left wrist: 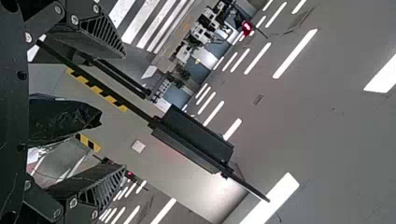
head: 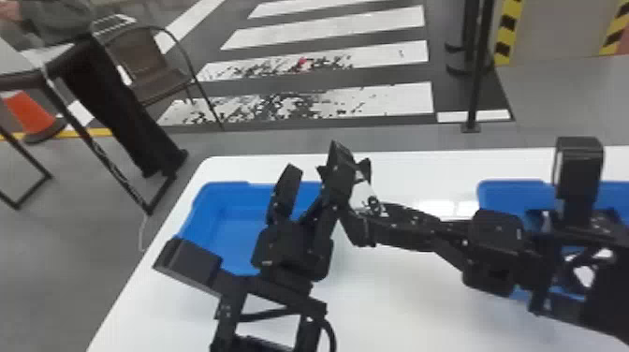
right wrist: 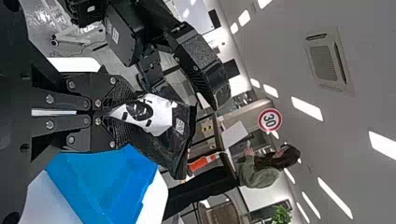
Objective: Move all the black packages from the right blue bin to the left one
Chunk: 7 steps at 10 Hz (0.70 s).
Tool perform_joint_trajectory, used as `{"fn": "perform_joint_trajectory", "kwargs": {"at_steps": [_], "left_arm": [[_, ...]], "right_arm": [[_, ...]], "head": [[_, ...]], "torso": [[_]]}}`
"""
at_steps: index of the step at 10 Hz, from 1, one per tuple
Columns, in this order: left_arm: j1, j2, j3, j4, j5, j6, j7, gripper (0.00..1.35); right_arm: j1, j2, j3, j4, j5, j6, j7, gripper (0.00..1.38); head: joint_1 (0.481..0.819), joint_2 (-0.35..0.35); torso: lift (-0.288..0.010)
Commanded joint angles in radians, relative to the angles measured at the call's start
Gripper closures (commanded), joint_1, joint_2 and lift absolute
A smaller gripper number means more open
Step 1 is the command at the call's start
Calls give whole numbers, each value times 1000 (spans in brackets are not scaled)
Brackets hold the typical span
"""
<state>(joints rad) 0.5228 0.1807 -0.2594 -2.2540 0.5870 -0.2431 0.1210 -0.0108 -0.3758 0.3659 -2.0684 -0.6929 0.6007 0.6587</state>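
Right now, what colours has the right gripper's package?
The package is black and white, clearest in the right wrist view.

So a white table (head: 398, 304) is filling the front of the head view, and behind it some white crosswalk stripes (head: 337, 28) are running over the dark floor, dark flecks showing on the nearer ones. Off left, a brown armchair (head: 140, 54) is sitting near a dark-legged desk (head: 23, 80), and an orange cone (head: 30, 112) is standing on the floor. Over right, a black post (head: 475, 93) is standing by yellow-and-black striping (head: 508, 33). In the right wrist view, a round red-rimmed sign (right wrist: 270, 120), a leafy plant (right wrist: 281, 214) and a ceiling vent (right wrist: 327, 60) are showing, and ceiling lights (right wrist: 306, 108) are glowing.
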Motion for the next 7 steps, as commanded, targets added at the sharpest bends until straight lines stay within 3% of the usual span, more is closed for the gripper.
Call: {"fn": "perform_joint_trajectory", "kwargs": {"at_steps": [1,4,5,6,7], "left_arm": [[0,0,-8,0,3,10,-1,392],[-3,0,-4,-25,7,128,-37,952],[-5,-1,2,-25,-17,125,-44,1013],[-3,-3,14,-30,-57,111,-52,1217],[-5,-4,18,-32,-78,103,-52,1217]], "right_arm": [[-19,3,5,13,-3,-14,-2,1145],[-70,15,19,42,-5,-66,-7,1145],[-78,18,19,67,-7,-78,-7,1145],[-78,18,27,67,-11,-83,-7,1145],[-78,20,27,72,-15,-90,-7,1145]], "head": [[695,294],[695,276],[695,262],[695,250],[695,252]], "torso": [[-154],[-154],[-154],[-154],[-154]]}}
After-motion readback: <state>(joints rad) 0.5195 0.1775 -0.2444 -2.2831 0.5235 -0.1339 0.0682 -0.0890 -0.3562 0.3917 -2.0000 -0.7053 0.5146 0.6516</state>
